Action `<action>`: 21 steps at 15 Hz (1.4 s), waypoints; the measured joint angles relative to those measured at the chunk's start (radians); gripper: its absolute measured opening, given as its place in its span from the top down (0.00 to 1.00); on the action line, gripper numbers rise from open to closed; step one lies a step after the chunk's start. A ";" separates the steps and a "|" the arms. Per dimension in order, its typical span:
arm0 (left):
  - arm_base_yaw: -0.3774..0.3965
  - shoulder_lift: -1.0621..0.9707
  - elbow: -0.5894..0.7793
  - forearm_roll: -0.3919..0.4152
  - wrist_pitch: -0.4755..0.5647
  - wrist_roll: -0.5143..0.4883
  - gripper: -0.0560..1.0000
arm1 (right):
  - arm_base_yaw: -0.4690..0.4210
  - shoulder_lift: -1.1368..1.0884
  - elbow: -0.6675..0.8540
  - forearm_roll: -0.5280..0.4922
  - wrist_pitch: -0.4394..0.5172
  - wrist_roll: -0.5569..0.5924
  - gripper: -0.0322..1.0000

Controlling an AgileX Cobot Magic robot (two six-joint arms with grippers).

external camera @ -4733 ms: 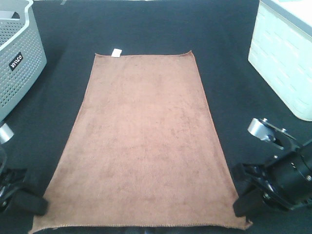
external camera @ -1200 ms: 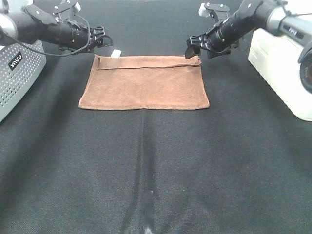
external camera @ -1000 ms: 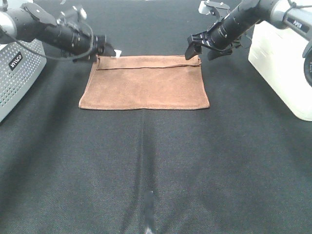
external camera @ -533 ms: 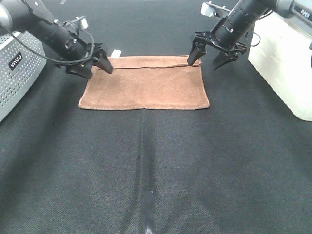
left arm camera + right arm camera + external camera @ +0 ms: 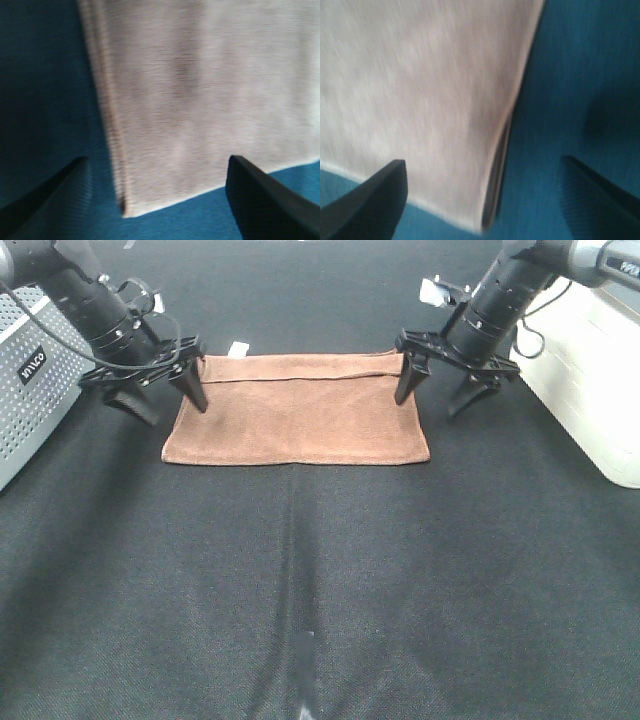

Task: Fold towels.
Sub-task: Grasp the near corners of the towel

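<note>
The brown towel (image 5: 297, 408) lies folded in half on the black table, with a small white tag (image 5: 238, 348) at its far left corner. My left gripper (image 5: 168, 400) is open and empty, fingers pointing down over the towel's left edge. My right gripper (image 5: 434, 396) is open and empty over the towel's right edge. The left wrist view shows the towel's folded corner (image 5: 200, 100) between the open fingertips (image 5: 260, 195). The right wrist view shows the towel's right edge (image 5: 420, 90) between the open fingertips (image 5: 375, 200).
A grey perforated basket (image 5: 35, 380) stands at the far left. A white bin (image 5: 590, 370) stands at the far right. The black cloth-covered table (image 5: 320, 590) stretches toward the front.
Both arms folded the towel's near half over to the far edge, then let go. In the last second both grippers opened and swung back toward the towel's side edges.
</note>
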 joint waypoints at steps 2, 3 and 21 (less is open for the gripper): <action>0.001 -0.020 0.000 0.021 0.001 -0.012 0.28 | 0.000 -0.082 0.098 -0.003 0.001 -0.024 0.23; 0.001 -0.045 0.008 0.023 0.001 -0.012 0.28 | 0.000 -0.111 0.136 -0.003 0.001 -0.031 0.23; -0.016 -0.191 0.510 -0.008 -0.422 -0.052 0.28 | 0.000 -0.146 0.368 0.050 -0.197 -0.159 0.23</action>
